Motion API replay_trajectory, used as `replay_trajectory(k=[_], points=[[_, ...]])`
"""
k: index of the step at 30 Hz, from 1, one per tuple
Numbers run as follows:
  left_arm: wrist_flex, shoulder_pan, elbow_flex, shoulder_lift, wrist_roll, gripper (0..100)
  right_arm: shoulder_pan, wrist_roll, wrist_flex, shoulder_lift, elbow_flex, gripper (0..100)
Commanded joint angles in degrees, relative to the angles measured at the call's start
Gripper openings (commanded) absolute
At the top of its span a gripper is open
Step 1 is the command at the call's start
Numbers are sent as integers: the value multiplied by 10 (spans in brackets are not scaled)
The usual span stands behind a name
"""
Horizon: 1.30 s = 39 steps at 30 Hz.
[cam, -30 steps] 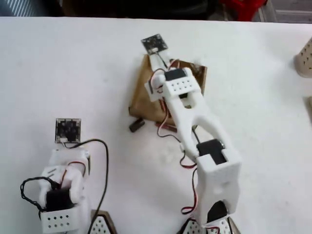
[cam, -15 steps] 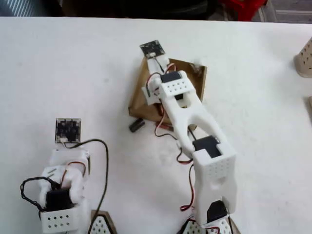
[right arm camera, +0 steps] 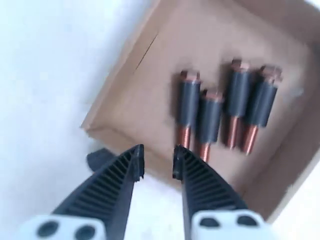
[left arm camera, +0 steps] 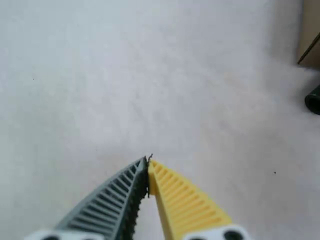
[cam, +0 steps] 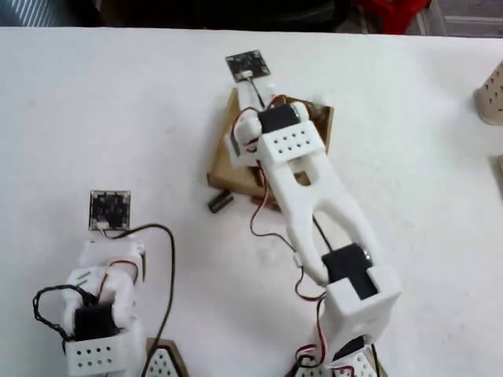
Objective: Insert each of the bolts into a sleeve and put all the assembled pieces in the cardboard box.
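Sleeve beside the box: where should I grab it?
Take the sleeve mid-barrel from above, closing across its round sides: it lies flat on the table, so its ends are hard to pinch. The box wall is close, so likely come from the table side.

The box [right arm camera: 145,90] is plain brown cardboard, matt and slightly fibrous. The bolts [right arm camera: 190,76] are coppery metal with a dull sheen and threaded ends, all but one in dark, smooth, matt sleeves [right arm camera: 189,102]. The surface [left arm camera: 125,75] is white and matt; the left end effector [left arm camera: 148,165] is ribbed plastic, grey on one half and yellow on the other, and the right end effector [right arm camera: 158,159] is ribbed black plastic.
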Motion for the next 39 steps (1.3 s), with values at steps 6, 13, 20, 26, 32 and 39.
replay_trajectory(k=[6, 13, 20, 26, 32, 39], points=[[1, -4, -1, -3, -5, 23, -45, -234, 58, -16, -22, 73], [1, -4, -1, -3, -5, 23, -90, -374, 65, 39, -23, 76], [1, -4, -1, -3, -5, 23, -105, -420, 41, 117, -25, 74], [1, -4, -1, -3, -5, 23, -106, -424, -22, 165, -26, 74], [1, -4, -1, -3, -5, 23, -123, -427, -29, 150, -27, 74], [1, -4, -1, -3, -5, 23, -126, -428, -62, 183, -25, 74]])
